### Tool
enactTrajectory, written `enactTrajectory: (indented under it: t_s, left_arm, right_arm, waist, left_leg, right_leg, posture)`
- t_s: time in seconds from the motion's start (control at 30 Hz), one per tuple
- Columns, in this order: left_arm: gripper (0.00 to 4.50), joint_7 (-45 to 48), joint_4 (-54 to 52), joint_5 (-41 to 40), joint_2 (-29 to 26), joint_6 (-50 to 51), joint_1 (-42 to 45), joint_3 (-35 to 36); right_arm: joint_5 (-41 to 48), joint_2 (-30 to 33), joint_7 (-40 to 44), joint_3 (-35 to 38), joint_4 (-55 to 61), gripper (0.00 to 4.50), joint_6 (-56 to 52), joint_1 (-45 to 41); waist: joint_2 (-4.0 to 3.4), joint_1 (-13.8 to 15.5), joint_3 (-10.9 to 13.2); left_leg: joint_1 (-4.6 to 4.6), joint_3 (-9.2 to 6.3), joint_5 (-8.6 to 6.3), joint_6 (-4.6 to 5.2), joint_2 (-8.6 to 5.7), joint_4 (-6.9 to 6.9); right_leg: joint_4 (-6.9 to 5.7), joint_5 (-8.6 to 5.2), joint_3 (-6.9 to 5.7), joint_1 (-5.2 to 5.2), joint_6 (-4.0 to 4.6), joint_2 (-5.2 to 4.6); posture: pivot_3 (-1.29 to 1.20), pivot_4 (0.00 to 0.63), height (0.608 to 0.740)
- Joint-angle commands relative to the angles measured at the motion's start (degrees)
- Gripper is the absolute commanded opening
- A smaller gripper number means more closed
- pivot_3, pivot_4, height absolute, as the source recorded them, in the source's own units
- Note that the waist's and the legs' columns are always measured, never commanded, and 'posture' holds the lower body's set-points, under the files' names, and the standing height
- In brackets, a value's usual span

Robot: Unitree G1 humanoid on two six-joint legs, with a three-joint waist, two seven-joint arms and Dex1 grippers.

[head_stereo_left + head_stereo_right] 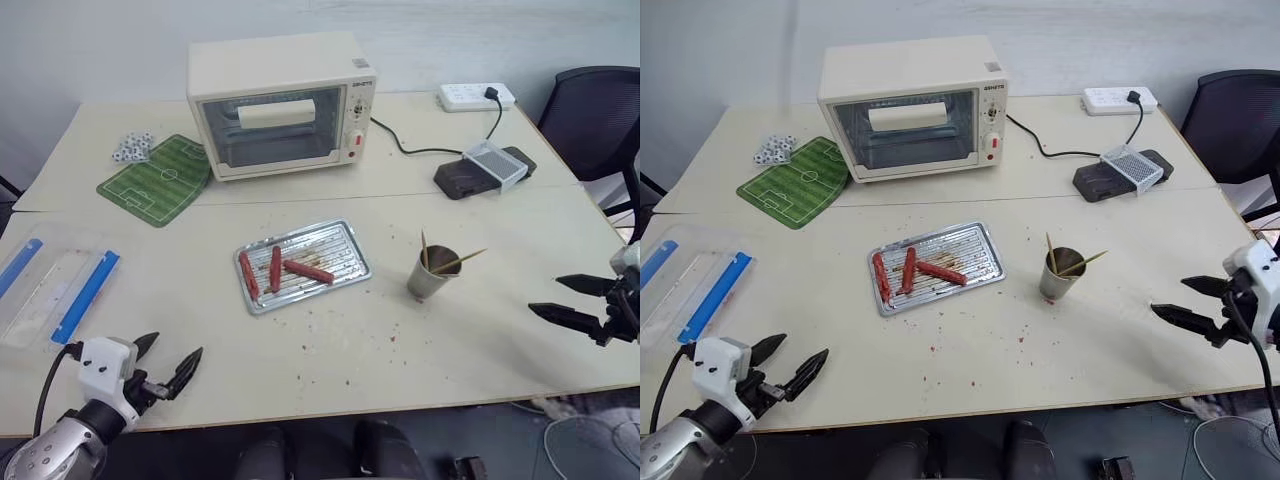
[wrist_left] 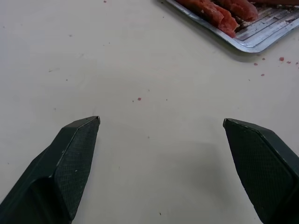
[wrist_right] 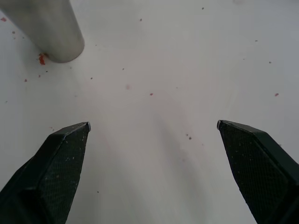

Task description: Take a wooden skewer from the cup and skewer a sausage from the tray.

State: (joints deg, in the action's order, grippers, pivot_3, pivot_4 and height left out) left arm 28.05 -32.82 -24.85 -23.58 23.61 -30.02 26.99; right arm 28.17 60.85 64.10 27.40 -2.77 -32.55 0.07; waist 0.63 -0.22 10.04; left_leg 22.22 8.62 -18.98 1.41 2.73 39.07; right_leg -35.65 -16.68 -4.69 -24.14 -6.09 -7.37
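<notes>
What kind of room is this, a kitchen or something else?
Probably an office or lab arranged as a mock kitchen, not a real one. A toaster oven sits on plain pale desks, wired to a power strip, with an office chair beside and a toy football-pitch mat.

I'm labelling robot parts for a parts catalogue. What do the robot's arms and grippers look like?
Each gripper, left and right, has two black, tapering, pointed fingers with finely cross-hatched inner faces. Each wrist carries a white block. A black cable loops beside each wrist, and the left forearm is silver-grey.
</notes>
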Motion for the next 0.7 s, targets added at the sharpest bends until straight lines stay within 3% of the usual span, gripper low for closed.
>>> enactTrajectory:
  t_s: [0.03,0.57,0.7]
  left_arm:
    - [4.48,0.76,-1.37,-0.04,-0.85,-1.05,-1.19,0.86]
    - [4.48,0.01,-0.12,-1.96,-0.62,-2.34,0.76,3.42]
    - [4.48,1.47,-2.05,-8.26,-2.68,1.81,4.22,3.99]
  right_arm:
    - [0.54,0.36,0.15,1.15,1.17,4.5,0.24,-0.5]
    - [3.89,-1.66,-0.22,1.2,4.2,4.5,-3.84,-1.17]
    - [5.81,-3.79,-2.21,2.06,7.37,4.5,-5.47,-0.94]
  waist:
    - [0.0,-0.02,0.0]
    - [-0.01,0.01,0.0]
    - [0.0,0.1,-0.01]
  left_leg:
    - [-0.01,0.0,0.0,0.0,0.0,0.0]
    - [-0.01,-0.01,0.0,0.0,0.0,0.0]
    - [-0.01,-0.04,0.01,-0.01,-0.01,0.01]
  right_leg:
    - [0.0,0.0,0.0,0.01,0.0,0.01]
    - [0.0,0.0,0.0,0.02,0.0,0.0]
    - [-0.01,0.0,-0.05,0.05,0.0,0.04]
  posture:
    - [0.0,0.15,0.74]
    - [0.0,0.15,0.74]
    - [0.0,0.15,0.74]
